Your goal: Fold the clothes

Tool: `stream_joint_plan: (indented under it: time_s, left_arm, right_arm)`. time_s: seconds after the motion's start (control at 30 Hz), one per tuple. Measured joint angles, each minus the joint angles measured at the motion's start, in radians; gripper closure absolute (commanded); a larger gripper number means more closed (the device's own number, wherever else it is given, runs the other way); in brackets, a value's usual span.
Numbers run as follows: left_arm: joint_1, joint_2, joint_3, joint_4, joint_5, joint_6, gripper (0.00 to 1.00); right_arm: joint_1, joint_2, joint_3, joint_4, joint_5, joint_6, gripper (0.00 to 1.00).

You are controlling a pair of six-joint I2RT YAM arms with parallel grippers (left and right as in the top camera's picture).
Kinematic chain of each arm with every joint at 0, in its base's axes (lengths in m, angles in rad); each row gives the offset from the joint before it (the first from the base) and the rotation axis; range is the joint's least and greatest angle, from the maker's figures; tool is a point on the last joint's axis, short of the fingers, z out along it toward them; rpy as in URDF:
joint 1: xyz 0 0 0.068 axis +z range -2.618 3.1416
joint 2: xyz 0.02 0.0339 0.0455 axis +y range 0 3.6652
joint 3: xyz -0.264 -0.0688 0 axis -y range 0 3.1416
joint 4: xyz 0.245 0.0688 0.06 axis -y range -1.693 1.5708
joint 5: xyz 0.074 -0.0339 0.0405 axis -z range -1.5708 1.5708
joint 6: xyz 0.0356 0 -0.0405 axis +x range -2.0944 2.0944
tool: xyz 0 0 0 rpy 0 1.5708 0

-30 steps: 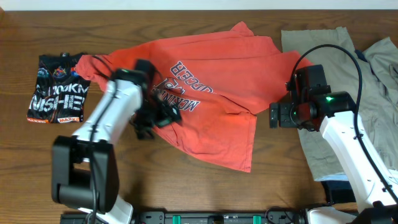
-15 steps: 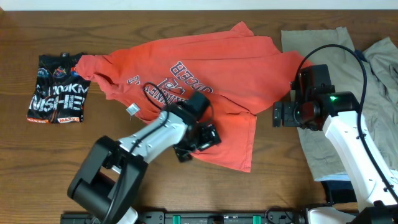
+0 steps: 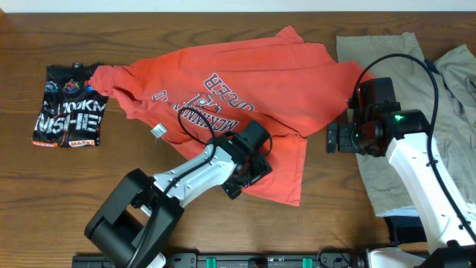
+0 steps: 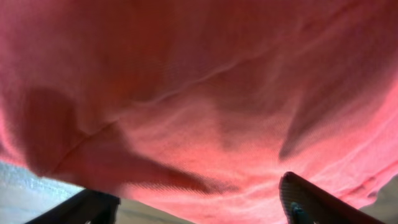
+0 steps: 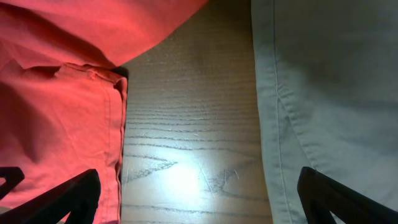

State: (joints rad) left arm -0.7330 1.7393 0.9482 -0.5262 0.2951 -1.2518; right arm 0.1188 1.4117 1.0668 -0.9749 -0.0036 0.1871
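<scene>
Red T-shirt (image 3: 245, 89) (one only) is lying spread and rumpled in the middle of the worktop (image 3: 44, 193). Its chest print is facing up but is creased and hard to read. The left arm (image 3: 197, 165) is covering part of the shirt's lower hem, with the left jaws sitting over that hem. The left wrist view is showing mostly red cloth, with two fingertips (image 4: 314, 202) poking in well apart at the bottom corners, so the jaws are spread and gripping nothing. The right jaws are hovering over bare wood between the shirt's edge and the khaki clothes (image 3: 379, 45), also spread wide and empty. The khaki pile is running off the right edge (looks like two pieces, can't count for sure), and the right arm (image 3: 420, 167) is hiding some of it. One folded black printed garment (image 3: 69, 115) is sitting far left, just beside the shirt's sleeve.
</scene>
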Motion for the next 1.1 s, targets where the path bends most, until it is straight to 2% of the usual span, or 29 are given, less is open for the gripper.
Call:
stream_joint_plan:
  time_s: [0.07,0.1,0.17,0.23,0.27,0.3,0.47,0.7,0.87,1.1]
  left_arm:
    - [-0.008,0.0,-0.002,0.004,-0.014,-0.015,0.32]
    - [-0.011,0.0,-0.003,0.008,-0.021,-0.023,0.41]
    - [-0.019,0.0,-0.004,0.013,-0.039,-0.029,0.66]
    - [-0.026,0.004,-0.005,0.014,-0.067,-0.034,0.79]
    - [-0.027,0.006,-0.005,0.012,-0.08,-0.031,0.9]
    - [-0.029,0.008,-0.005,0.011,-0.093,-0.025,0.94]
    - [-0.03,0.011,-0.003,-0.026,-0.147,0.008,0.94]
    - [0.048,-0.011,-0.006,-0.315,-0.279,0.091,0.94]
    - [0.213,-0.181,-0.018,-0.488,-0.422,0.18,0.94]
    - [0.527,-0.473,-0.018,-0.521,-0.481,0.281,0.94]
  right_arm:
    - [0.0,0.0,0.0,-0.002,0.0,0.0,0.01]
    - [0.0,0.0,0.0,-0.003,0.0,0.0,0.01]
    - [0.0,0.0,0.0,-0.004,0.0,0.0,0.01]
    - [0.0,0.0,0.0,-0.004,0.0,0.0,0.01]
    - [0.0,0.0,0.0,-0.004,0.0,0.0,0.01]
    - [0.0,0.0,0.0,-0.004,0.0,0.0,0.01]
    - [0.0,0.0,0.0,-0.008,0.0,0.0,0.01]
    - [-0.001,0.0,0.0,-0.008,0.0,0.0,0.01]
    - [-0.018,0.0,0.0,-0.003,0.0,0.0,0.02]
    - [-0.043,0.003,0.0,0.028,0.001,0.006,0.22]
